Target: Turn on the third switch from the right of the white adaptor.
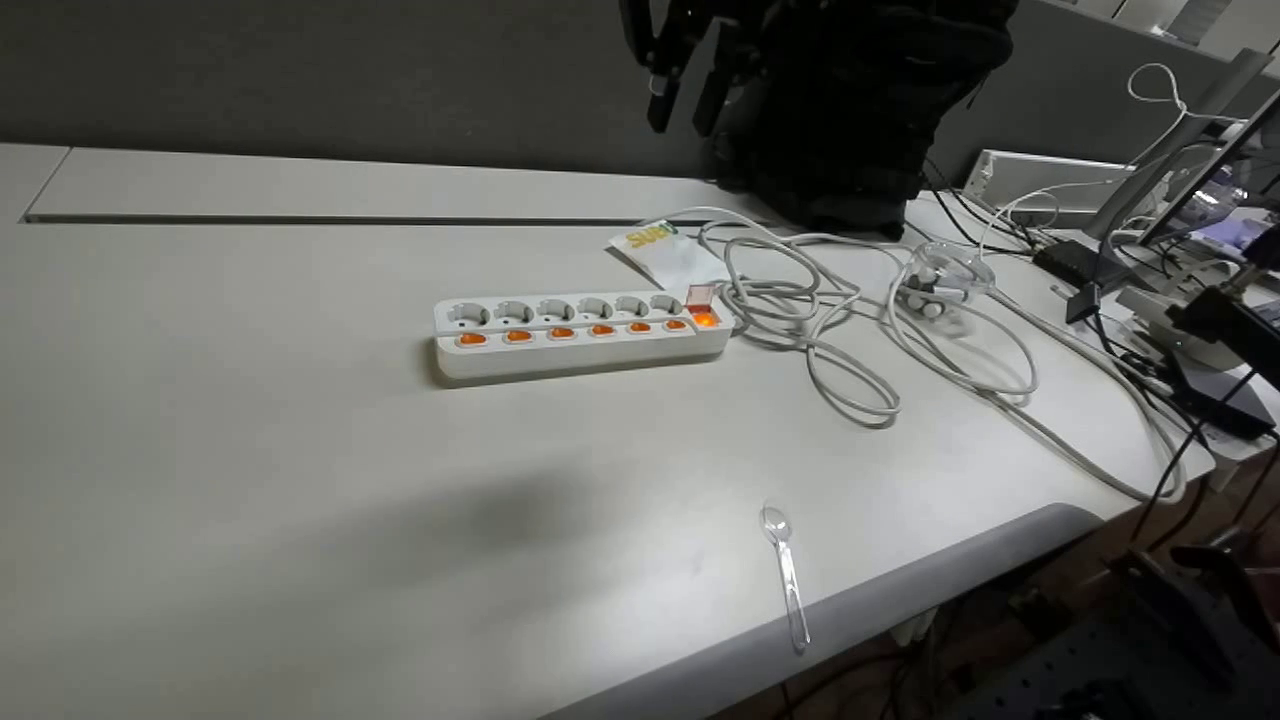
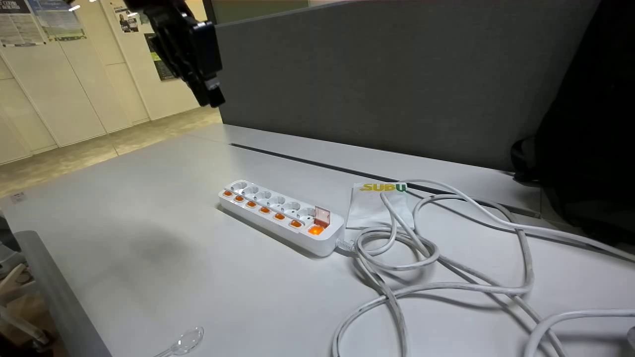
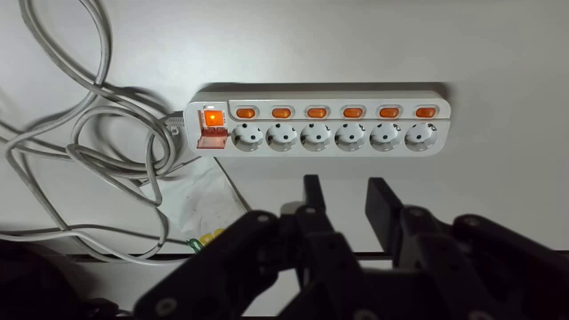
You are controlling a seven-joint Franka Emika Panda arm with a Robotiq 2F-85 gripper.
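Power strip, white: laid flat on the pale table; fitted with six round sockets and, alongside, six small orange switches.

Third switch: set in the power strip, third among the small switches counted from the cable end, beside the third socket.

Main switch, square: lit orange at the power strip's cable end; its pink see-through cover is flipped up.

Gripper, black: raised higher than the power strip and well apart from it in both exterior views; fingers parted by a clear gap, nothing gripped, table seen between them.

White cable: joined to the power strip's end and spread in loops beyond it.

White paper, lettered in yellow and green: placed near the power strip's cable end, crossed by cable.

Clear spoon: laid well apart from the power strip, on its switch side.

Black bag: stood past the power strip's cable end.
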